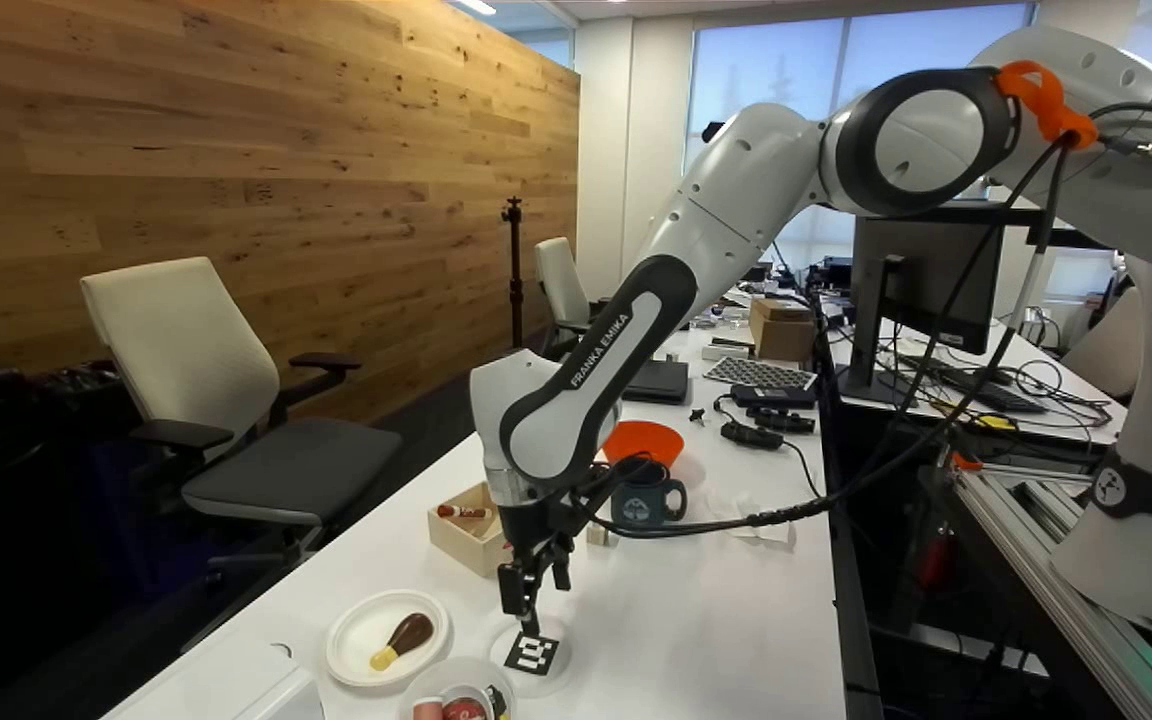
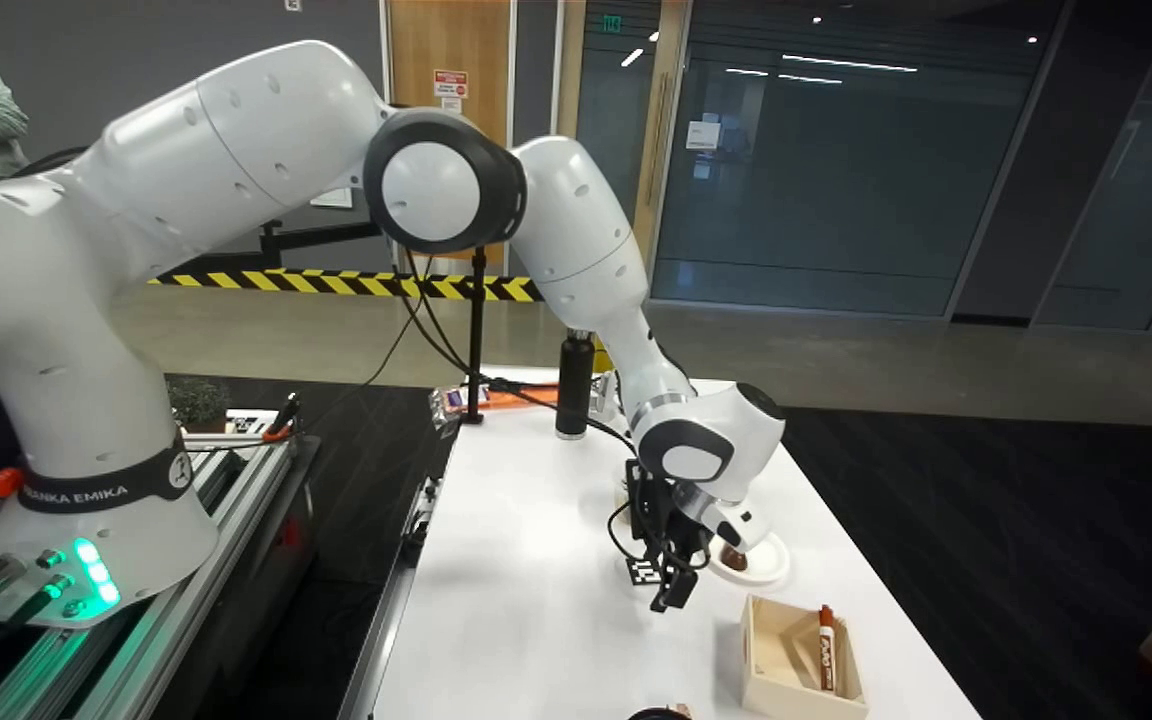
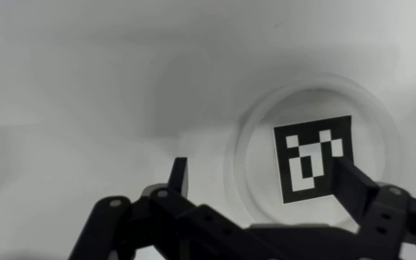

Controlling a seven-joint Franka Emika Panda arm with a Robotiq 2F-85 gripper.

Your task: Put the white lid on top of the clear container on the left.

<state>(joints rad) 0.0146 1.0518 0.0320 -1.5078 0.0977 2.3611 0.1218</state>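
Observation:
The white lid [image 1: 550,677] lies flat on the white table, round and pale with a black-and-white square pattern at its middle. In the wrist view the lid [image 3: 262,169] fills the right half, and one finger [image 3: 352,184] overlaps part of the pattern. My gripper [image 1: 545,602] stands open above the lid, one fingertip over it and one off its edge; nothing is between them. Whether that fingertip touches the lid I cannot tell. Beside the lid is the clear container [image 1: 451,668], low and round with reddish and brown items inside, cut off by the lower picture edge.
A white plate [image 1: 343,650] with a brown and yellow piece sits near the container. A tan wooden box [image 2: 766,690] holding a marker, a dark mug [image 1: 641,508] and an orange bowl [image 1: 644,443] stand farther along the table. A white boxy object [image 1: 236,690] occupies the near corner.

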